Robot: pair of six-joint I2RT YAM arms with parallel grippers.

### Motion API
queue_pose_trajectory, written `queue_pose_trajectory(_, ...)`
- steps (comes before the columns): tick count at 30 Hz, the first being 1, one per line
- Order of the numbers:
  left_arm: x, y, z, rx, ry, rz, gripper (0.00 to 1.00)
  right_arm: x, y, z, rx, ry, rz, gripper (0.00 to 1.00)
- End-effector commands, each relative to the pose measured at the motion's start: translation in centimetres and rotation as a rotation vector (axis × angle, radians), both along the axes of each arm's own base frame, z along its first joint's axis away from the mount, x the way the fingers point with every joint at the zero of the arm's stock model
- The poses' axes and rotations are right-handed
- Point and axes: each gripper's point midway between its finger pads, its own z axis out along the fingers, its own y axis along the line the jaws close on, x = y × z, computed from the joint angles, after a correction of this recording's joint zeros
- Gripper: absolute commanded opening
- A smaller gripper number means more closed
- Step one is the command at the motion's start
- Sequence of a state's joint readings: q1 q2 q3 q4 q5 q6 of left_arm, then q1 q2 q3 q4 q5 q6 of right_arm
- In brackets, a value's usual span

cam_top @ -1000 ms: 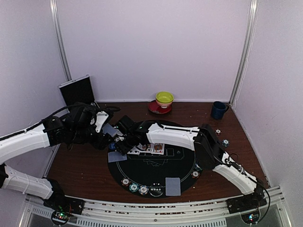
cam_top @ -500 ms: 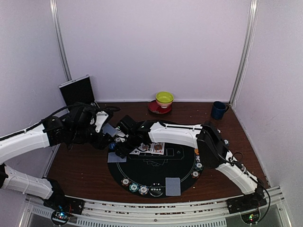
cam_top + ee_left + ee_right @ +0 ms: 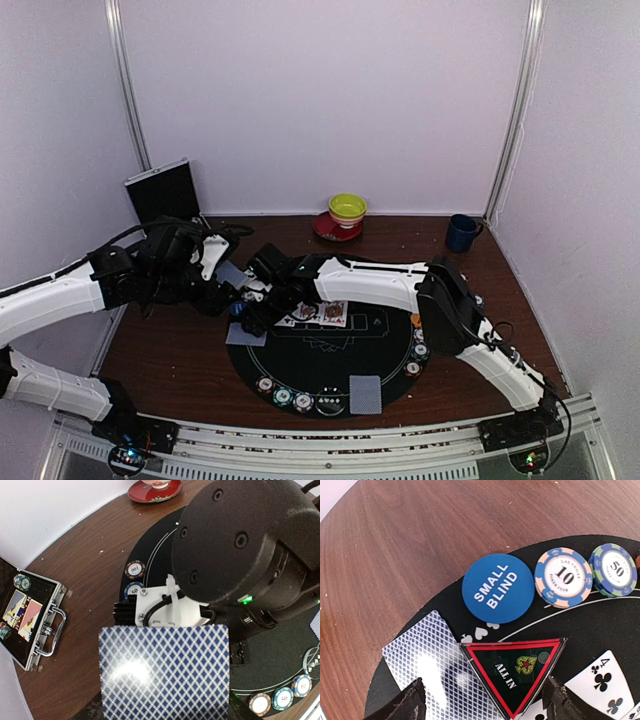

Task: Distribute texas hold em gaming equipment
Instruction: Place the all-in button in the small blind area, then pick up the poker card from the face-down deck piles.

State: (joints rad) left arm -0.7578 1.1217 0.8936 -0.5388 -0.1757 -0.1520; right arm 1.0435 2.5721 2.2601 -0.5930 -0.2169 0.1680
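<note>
A blue-backed card [image 3: 164, 672] sits clamped in the left gripper [image 3: 222, 297], just off the 10 o'clock edge of the round black mat [image 3: 330, 358]. At 9 o'clock the right gripper [image 3: 485, 694] hangs with fingers spread wide, holding nothing. It straddles a triangular ALL IN marker [image 3: 515, 670] and a face-down card [image 3: 422, 665], with a blue SMALL BLIND disc [image 3: 498, 588] just beside them. Chips [image 3: 290, 398] line the 7 o'clock rim. An open case [image 3: 48, 631] lies beyond, at 10 o'clock.

Top cam: high behind arm bases [image 3: 130, 438], looking down over whole table [image 3: 170, 350]. Both wrist cams: close, looking down. All share mat's [image 3: 330, 368] left edge.
</note>
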Motion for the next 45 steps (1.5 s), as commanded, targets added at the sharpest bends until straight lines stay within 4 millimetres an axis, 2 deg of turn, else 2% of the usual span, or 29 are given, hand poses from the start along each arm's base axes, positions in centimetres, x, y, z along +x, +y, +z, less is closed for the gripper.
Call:
queue_pose_trajectory(1, 0.7, -0.3, 1.4, -0.050, -0.050, 0.008, 0.63, -0.4, 1.0, 4.0, 0.063, -0.027, 0.016, 0.82)
queue_pose_trajectory(5, 0.7, -0.4, 1.2, -0.047, -0.045, 0.005, 0.63, 1.0, 0.2, 6.6, 0.060, -0.095, -0.010, 0.85)
queue_pose_trajectory(9, 0.6, -0.4, 1.2, -0.047, -0.043, -0.001, 0.63, 2.2, -1.3, 10.3, 0.088, -0.141, -0.018, 0.92)
queue_pose_trajectory(12, 0.6, -0.6, 1.0, -0.045, -0.036, -0.009, 0.63, 3.2, -3.0, 13.4, 0.096, -0.194, -0.025, 1.00)
queue_pose_trajectory(17, 0.6, -0.9, 1.1, -0.047, -0.033, -0.020, 0.63, 4.8, -6.6, 16.6, 0.070, -0.264, -0.067, 1.00)
queue_pose_trajectory(21, 0.7, -1.2, 1.0, -0.048, -0.027, -0.029, 0.63, 6.1, -9.8, 17.9, 0.058, -0.284, -0.110, 1.00)
queue_pose_trajectory(24, 0.7, -1.6, 0.9, -0.048, -0.016, -0.044, 0.63, 6.6, -12.0, 17.2, 0.046, -0.258, -0.128, 1.00)
queue_pose_trajectory(29, 0.8, -2.6, 1.1, -0.051, -0.009, -0.075, 0.63, 7.3, -14.6, 17.6, 0.086, -0.211, -0.140, 1.00)
queue_pose_trajectory(35, 0.3, -5.0, 1.6, -0.031, -0.001, -0.134, 0.63, 5.8, -15.2, 19.2, 0.243, -0.068, -0.053, 1.00)
queue_pose_trajectory(41, -0.1, -7.8, 1.6, -0.007, 0.000, -0.210, 0.63, 1.5, -14.1, 21.7, 0.498, 0.164, 0.103, 1.00)
queue_pose_trajectory(45, -0.4, -9.6, 1.3, 0.013, 0.007, -0.259, 0.63, 0.0, -13.9, 22.7, 0.584, 0.237, 0.145, 1.00)
